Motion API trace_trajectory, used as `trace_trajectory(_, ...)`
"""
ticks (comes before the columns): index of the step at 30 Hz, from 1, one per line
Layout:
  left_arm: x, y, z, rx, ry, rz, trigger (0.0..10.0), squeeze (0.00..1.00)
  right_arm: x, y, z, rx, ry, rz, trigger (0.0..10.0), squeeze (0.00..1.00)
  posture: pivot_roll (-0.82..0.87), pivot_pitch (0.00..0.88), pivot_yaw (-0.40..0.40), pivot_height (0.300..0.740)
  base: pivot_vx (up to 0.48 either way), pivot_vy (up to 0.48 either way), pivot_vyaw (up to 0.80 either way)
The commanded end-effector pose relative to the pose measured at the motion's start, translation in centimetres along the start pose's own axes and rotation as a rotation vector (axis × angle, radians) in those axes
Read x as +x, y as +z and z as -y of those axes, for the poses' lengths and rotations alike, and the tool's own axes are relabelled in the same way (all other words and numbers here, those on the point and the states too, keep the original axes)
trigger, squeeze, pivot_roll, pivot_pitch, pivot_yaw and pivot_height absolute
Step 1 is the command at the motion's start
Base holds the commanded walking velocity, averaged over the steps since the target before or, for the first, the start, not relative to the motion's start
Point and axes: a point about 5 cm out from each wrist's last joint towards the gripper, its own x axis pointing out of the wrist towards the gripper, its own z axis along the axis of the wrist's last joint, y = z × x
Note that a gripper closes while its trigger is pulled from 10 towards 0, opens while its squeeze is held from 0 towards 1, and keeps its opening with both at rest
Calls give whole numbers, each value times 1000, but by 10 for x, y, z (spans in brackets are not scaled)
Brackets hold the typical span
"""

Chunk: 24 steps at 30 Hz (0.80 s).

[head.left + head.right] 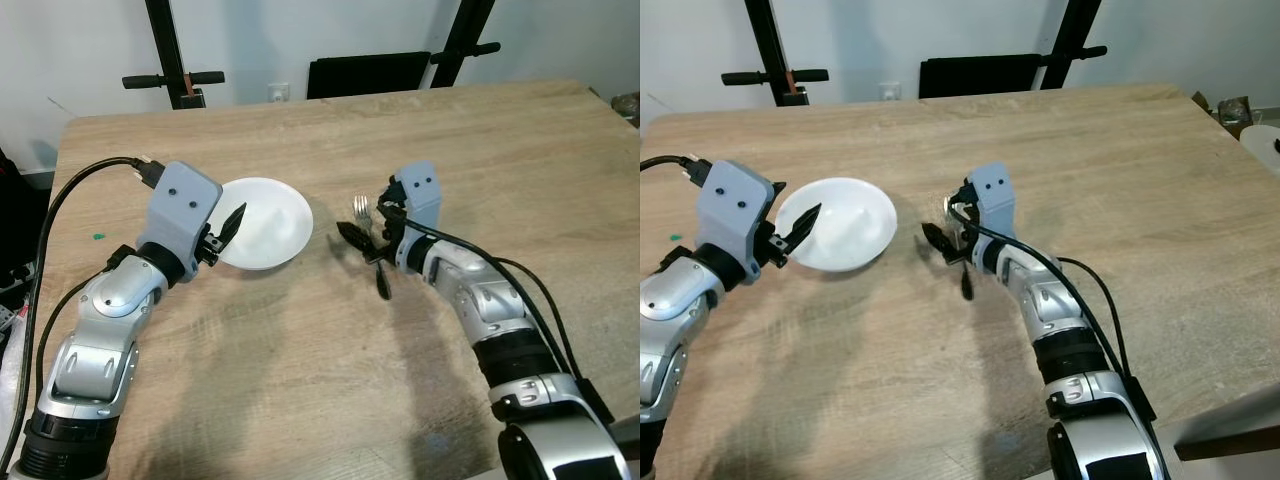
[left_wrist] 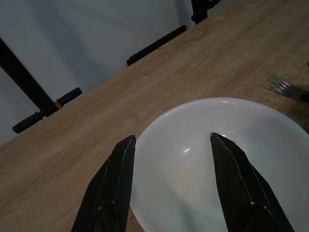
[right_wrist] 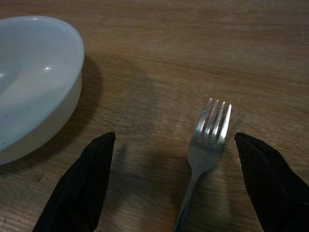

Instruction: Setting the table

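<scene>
Light wooden desk (image 1: 330,380) carries everything: the right gripper (image 1: 366,262), fingers spread, straddles a silver metal fork (image 3: 205,145) lying flat beside a round white ceramic bowl (image 1: 268,225), where the left gripper (image 2: 173,159) hovers open over its near rim.

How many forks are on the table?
1. The fork lies flat on the wooden table, between the open fingers of the right tool, to the right of the white bowl. Its handle sticks out past that tool's finger.
</scene>
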Motion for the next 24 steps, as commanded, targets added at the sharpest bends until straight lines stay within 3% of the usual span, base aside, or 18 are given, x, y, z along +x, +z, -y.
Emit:
trace_trajectory(1,-1,0,3,4,-14,-6,10000,0,0,3,2,-26,3,11,10000,1000,-99,97,3,740,0,0,0)
trace_trajectory(2,-1,0,3,4,-14,-6,10000,0,0,3,2,-26,3,11,10000,1000,-99,97,3,740,0,0,0)
trace_trajectory(3,-1,0,3,5,-14,-6,10000,0,1,4,0,-34,16,17,10000,0,-101,99,2,740,0,0,0)
trace_trajectory(5,-1,0,3,6,-12,-5,10000,0,2,18,-22,-35,186,104,10000,0,-101,99,2,740,0,0,0)
trace_trajectory(6,-1,0,3,6,-12,-5,10000,0,2,18,-22,-35,186,104,10000,0,-101,99,2,740,0,0,0)
trace_trajectory(7,-1,0,3,6,-11,-5,10000,0,-1,26,-41,-37,323,155,10000,0,-102,99,-1,740,0,0,0)
trace_trajectory(13,-2,0,4,4,-6,-5,10000,0,-6,35,-69,-51,507,220,10000,0,-96,101,-8,740,0,0,0)
trace_trajectory(21,-3,0,4,3,1,-8,10000,0,-3,31,-66,-92,471,191,10000,0,-97,104,-12,740,0,0,0)
trace_trajectory(24,-2,0,5,0,1,-8,10000,0,2,23,-42,-177,261,160,10000,0,-100,105,-12,740,0,0,0)
